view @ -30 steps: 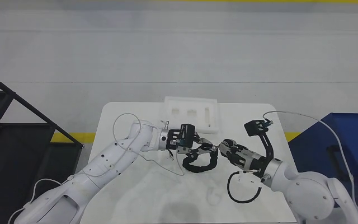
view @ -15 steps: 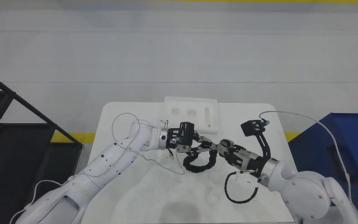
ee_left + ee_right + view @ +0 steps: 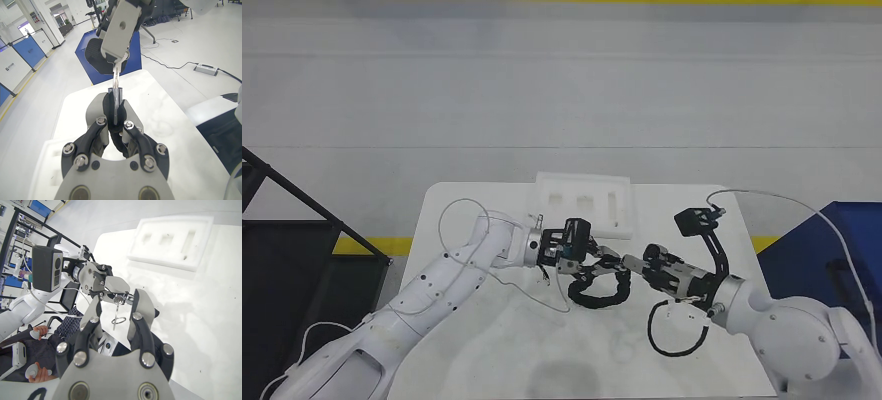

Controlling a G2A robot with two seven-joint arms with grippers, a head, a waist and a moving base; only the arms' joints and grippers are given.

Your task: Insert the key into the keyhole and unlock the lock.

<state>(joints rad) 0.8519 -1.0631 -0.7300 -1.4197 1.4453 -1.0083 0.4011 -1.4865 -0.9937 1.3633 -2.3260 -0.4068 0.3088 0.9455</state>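
Note:
My left gripper [image 3: 115,106] is shut on the chrome cylinder of the lock [image 3: 117,94], holding it up off the table. The lock's black cable [image 3: 600,292] hangs in a loop beneath it. The key [image 3: 116,309] is seated in the keyhole [image 3: 118,299], and its ring [image 3: 118,320] dangles from it. My right gripper [image 3: 117,300] stands open around the key, one finger on each side and neither touching it. In the left wrist view the key blade [image 3: 115,79] enters the cylinder's end, and a right finger [image 3: 121,28] hides the key's head.
A white foam tray [image 3: 582,195] with empty cutouts lies at the table's far edge. Both grippers [image 3: 612,264] meet above the middle of the white table [image 3: 492,330]. A black cable loop [image 3: 674,338] hangs under the right forearm.
The right arm has shifted slightly while its gripper stays at the lock's end. The left arm and the lock have held still.

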